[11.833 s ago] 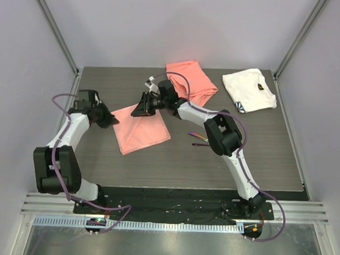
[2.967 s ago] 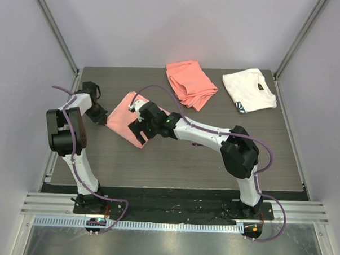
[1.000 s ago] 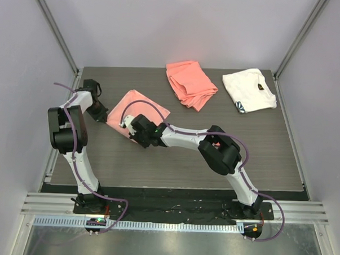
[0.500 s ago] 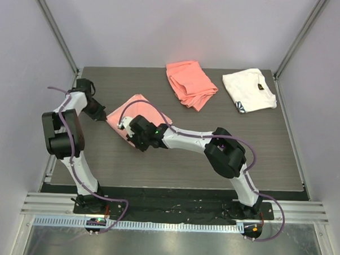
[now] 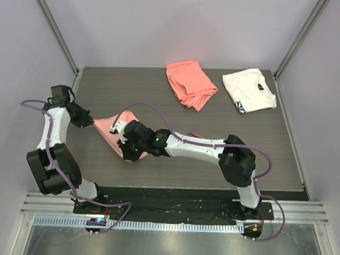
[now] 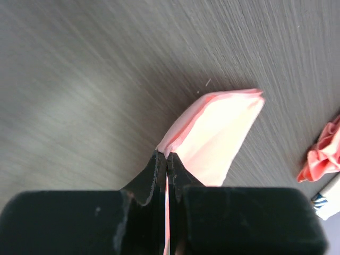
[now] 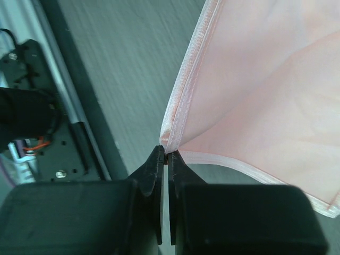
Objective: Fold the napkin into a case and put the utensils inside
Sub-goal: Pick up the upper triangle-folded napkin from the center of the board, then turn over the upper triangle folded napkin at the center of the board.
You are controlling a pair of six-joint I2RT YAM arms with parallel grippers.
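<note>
The pale-pink napkin (image 5: 106, 130) hangs folded and stretched between my two grippers over the left part of the table. My left gripper (image 5: 86, 123) is shut on its far-left corner. In the left wrist view the layered cloth (image 6: 218, 135) runs out from the closed jaws of that gripper (image 6: 167, 157). My right gripper (image 5: 127, 154) is shut on the near corner, and the right wrist view shows the hemmed corner of the napkin (image 7: 265, 101) pinched at the tips of the gripper (image 7: 166, 154). The utensils are almost hidden behind my right forearm; only a sliver (image 5: 195, 135) shows.
A thicker coral-orange cloth (image 5: 190, 83) lies bunched at the back middle, and a white cloth with a dark mark (image 5: 249, 89) lies at the back right. The table's near edge and the black base plate (image 7: 32, 117) lie close to the right gripper.
Both grippers have drawn the napkin left and toward the front. The left gripper swung out leftward, the right gripper came nearer the front edge, and the cloth is now lifted and pulled taut.
</note>
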